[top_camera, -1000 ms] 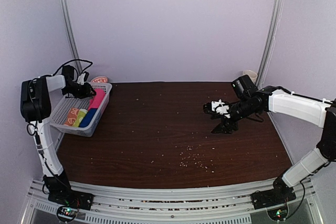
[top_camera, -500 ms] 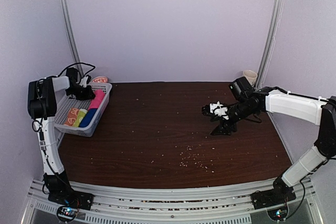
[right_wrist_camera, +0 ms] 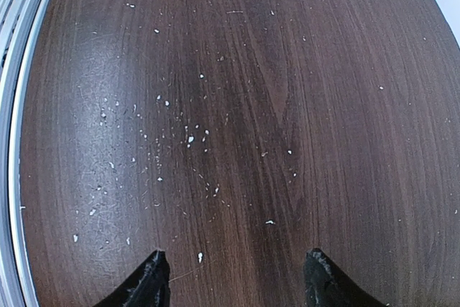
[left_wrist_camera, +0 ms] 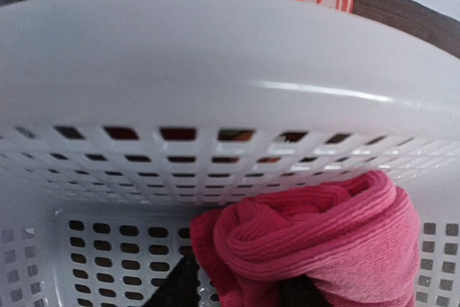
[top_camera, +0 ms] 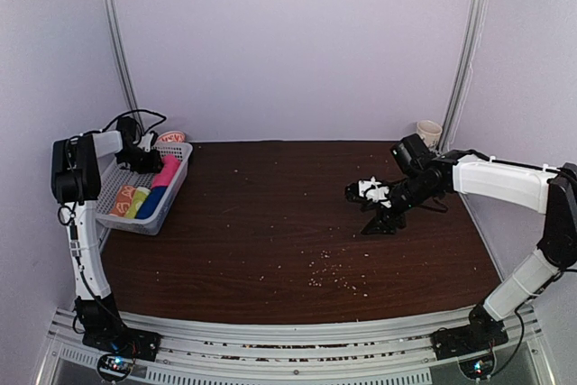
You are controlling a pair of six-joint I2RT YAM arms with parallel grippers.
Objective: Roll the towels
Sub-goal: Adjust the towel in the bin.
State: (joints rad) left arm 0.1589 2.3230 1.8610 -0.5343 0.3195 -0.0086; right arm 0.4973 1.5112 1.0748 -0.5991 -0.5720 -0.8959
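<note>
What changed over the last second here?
The left gripper moved down into the white plastic lattice basket, at the rolled bright pink towel; grip unclear. The open right gripper edged down. Basket and its contents stayed put.

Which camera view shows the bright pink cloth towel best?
Left wrist: the bright pink rolled towel sits close up, folds clear, in the white lattice basket. Top external shows it only as a small strip; right wrist shows nothing.

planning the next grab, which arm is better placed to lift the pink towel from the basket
Left. The left gripper is down in the white basket, fingertips at the pink towel's end. The right gripper hangs open over the table, far across from the basket.
</note>
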